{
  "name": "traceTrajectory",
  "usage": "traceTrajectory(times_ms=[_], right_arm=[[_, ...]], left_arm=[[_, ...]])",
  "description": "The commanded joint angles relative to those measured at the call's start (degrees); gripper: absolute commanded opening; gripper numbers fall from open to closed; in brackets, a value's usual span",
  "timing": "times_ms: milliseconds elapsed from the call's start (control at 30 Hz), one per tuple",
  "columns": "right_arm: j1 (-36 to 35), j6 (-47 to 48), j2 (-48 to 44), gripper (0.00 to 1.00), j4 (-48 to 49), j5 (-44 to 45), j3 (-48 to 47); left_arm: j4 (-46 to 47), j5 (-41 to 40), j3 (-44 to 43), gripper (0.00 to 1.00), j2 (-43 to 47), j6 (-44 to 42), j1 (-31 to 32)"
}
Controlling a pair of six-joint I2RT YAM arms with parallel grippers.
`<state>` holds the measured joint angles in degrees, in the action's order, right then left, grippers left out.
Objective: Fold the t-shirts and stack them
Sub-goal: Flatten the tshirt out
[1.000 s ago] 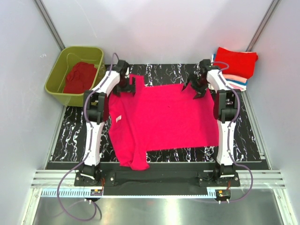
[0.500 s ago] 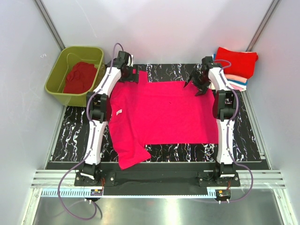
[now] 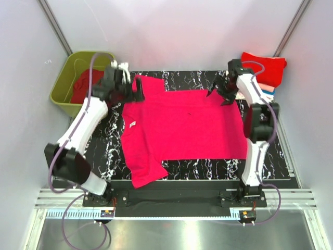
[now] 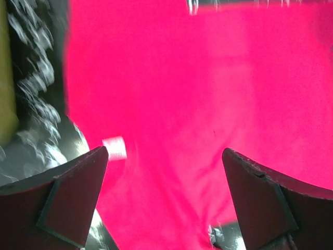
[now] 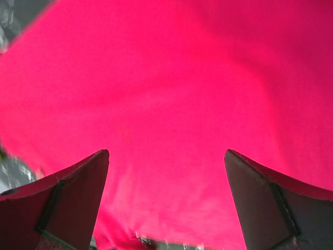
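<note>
A magenta-pink t-shirt (image 3: 182,125) lies spread flat on the black marbled mat (image 3: 270,156), with its white neck label (image 3: 132,124) at the left and a sleeve (image 3: 148,174) hanging toward the near edge. It fills the left wrist view (image 4: 197,94) and the right wrist view (image 5: 166,88). My left gripper (image 3: 136,89) is open and empty above the shirt's far left corner. My right gripper (image 3: 221,94) is open and empty above the far right corner. A red t-shirt (image 3: 86,83) lies crumpled in the tub. Folded t-shirts (image 3: 265,73), red on top, are stacked at the far right.
The olive-green tub (image 3: 61,86) stands on the mat at the far left. Slanted metal frame posts (image 3: 54,23) rise at both far corners. A metal rail (image 3: 171,200) runs along the near edge behind the arm bases.
The shirt's far edge has been laid down and pulled flat. My left arm has swung out to the left, its gripper now just off the far left corner. The right gripper barely moved.
</note>
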<state>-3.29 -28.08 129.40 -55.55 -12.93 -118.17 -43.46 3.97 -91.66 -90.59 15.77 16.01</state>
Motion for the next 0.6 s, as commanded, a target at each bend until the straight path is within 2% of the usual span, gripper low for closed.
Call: traceTrajectory(times_ms=[0,67,167,267,367,433,567], right_arm=[[-1.6,0.4,-16.3,1.0,3.1,-0.1,13.8],[-1.8,-1.2,-24.5,1.0,6.3,-1.4,24.4],[-1.9,-2.7,-34.2,1.0,9.7,-2.0,36.1],[-2.0,-2.7,-40.5,1.0,10.5,-0.4,43.5],[-2.0,-2.4,-44.4,1.0,10.5,0.3,48.3],[-2.0,-2.6,-47.3,1.0,11.8,-0.3,50.6],[-2.0,-2.7,-51.6,1.0,12.8,-0.5,55.5]], left_arm=[[5.2,7.3,18.8,0.99,4.0,7.8,0.6],[7.0,8.0,26.0,0.99,6.7,9.3,0.8],[9.1,9.0,32.0,0.99,7.7,10.0,0.9],[12.2,9.7,36.4,0.99,7.4,10.4,0.8],[13.8,9.5,38.5,0.99,3.4,10.2,0.7],[13.4,6.4,38.7,0.99,-0.4,10.1,0.6],[11.4,3.3,36.7,0.99,-6.1,8.7,-0.5]])
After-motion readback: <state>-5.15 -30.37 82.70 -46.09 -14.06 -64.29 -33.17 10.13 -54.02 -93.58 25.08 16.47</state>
